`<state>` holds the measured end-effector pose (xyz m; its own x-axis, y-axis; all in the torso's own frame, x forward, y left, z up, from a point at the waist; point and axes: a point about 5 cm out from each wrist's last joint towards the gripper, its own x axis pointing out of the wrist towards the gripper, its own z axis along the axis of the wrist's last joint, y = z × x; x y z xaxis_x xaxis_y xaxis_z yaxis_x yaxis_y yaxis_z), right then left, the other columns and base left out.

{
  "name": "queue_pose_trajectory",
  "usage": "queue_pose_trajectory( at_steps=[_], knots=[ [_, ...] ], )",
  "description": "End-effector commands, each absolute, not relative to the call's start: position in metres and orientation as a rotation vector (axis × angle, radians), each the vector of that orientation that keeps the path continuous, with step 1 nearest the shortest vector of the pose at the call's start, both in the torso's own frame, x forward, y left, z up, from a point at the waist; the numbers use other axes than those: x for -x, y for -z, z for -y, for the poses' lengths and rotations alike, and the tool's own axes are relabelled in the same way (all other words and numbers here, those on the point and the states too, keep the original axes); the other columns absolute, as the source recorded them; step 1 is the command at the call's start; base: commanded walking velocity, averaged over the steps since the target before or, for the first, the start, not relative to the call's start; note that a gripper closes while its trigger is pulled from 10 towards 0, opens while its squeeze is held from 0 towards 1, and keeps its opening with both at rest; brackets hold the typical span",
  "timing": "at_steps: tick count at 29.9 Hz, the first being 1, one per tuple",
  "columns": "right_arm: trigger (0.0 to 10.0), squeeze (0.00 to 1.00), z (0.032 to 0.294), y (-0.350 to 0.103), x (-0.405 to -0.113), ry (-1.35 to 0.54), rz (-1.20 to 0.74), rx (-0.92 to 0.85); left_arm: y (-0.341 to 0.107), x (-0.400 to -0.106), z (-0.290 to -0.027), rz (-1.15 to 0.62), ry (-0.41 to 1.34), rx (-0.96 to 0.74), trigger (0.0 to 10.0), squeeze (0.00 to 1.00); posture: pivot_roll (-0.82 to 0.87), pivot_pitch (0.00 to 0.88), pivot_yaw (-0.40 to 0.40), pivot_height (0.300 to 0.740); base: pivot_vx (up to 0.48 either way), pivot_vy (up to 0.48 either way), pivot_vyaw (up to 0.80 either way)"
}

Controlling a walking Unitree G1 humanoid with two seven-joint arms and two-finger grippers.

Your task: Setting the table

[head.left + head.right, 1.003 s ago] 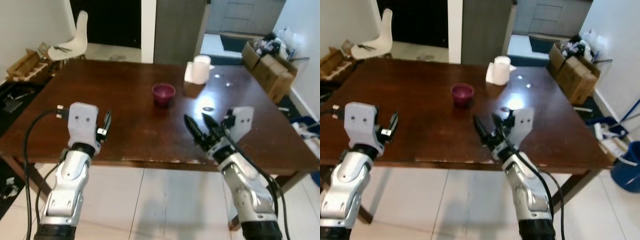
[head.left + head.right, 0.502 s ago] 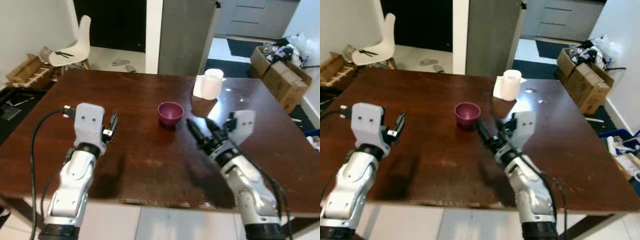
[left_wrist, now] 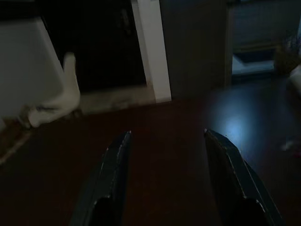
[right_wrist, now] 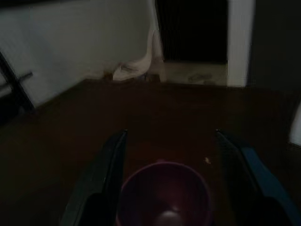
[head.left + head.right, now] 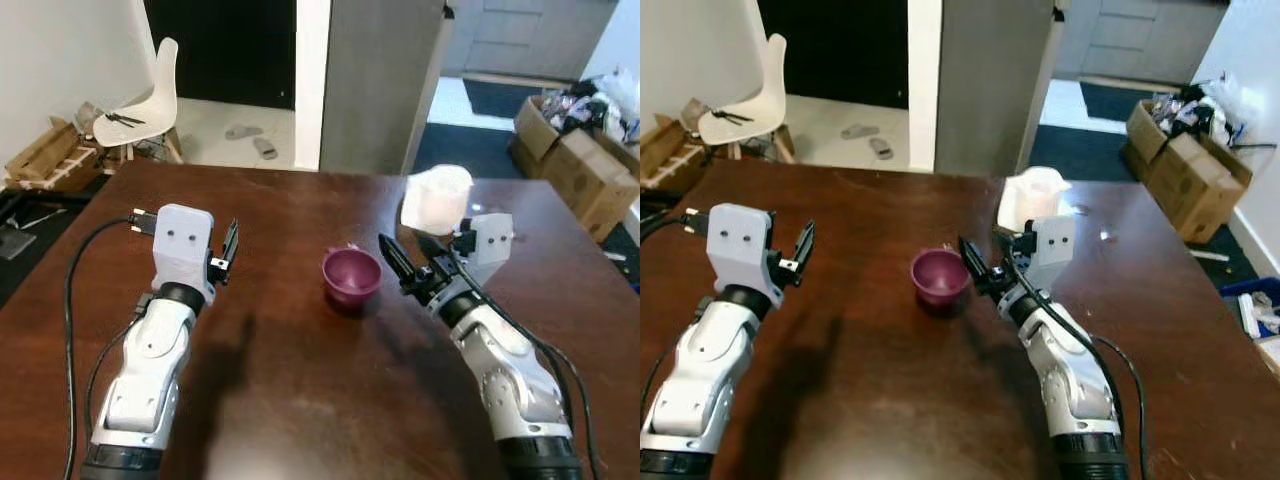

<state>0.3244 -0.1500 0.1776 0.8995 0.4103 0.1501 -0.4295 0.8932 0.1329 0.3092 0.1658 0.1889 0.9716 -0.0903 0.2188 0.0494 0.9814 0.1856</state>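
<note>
Left eye view first, and I'm using the purple bowl (image 5: 351, 276) as my reference since it's sitting pretty much in the middle of the dark wooden desk (image 5: 300, 410). Way off to the left of the bowl and beyond the desk's far edge there's a white chair (image 5: 140, 92) with something dark lying on its seat, plus a wooden crate (image 5: 42, 155) on the floor near it. Coming in closer, the left hand (image 5: 229, 250) hangs over the desk, well left of the bowl and not touching anything; from the left wrist view its two black fingers (image 3: 113, 176) are spread apart with only bare desk between them.

The bowl stands upright, open side up, and looks empty as far as I can tell. Just to the right of it is the right hand (image 5: 403, 262), pointing at the bowl with its tips right beside the rim. In the right wrist view the fingers (image 4: 108, 174) are clearly apart and the bowl sits in the gap between them, but I can't tell if either one is actually touching it.

Behind and to the right of the bowl there's a white paper roll (image 5: 436, 200) on the desk, a bit blurry. Further right again, past the desk, cardboard boxes (image 5: 575, 150) full of stuff sit on the floor.
</note>
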Motion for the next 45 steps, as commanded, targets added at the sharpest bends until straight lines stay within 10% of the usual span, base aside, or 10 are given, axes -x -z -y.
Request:
queue_pose_trajectory(
  at_steps=[1, 13, 45],
  knots=[
    [10.0, 0.0, 0.156, -0.168, -0.325, -0.43, 0.056, -0.132, -0.183, -0.307, -0.164, 0.192, 0.102, -0.186, 10.0, 0.0, -0.01, 0.0, 0.052, 0.74, 0.0, 0.0, 0.0],
    [10.0, 0.0, 0.194, -0.139, -0.33, -0.298, -0.179, -0.069, -0.176, -0.288, -0.174, 0.108, 0.303, -0.25, 10.0, 0.0, -0.01, 0.0, 0.049, 0.74, 0.0, 0.0, 0.0],
    [10.0, 0.0, 0.171, -0.09, -0.336, -0.649, -0.507, -0.226, -0.188, -0.277, -0.174, 0.078, 0.399, -0.31, 10.0, 0.0, 0.05, 0.053, 0.089, 0.74, 0.0, 0.0, 0.0]
  ],
)
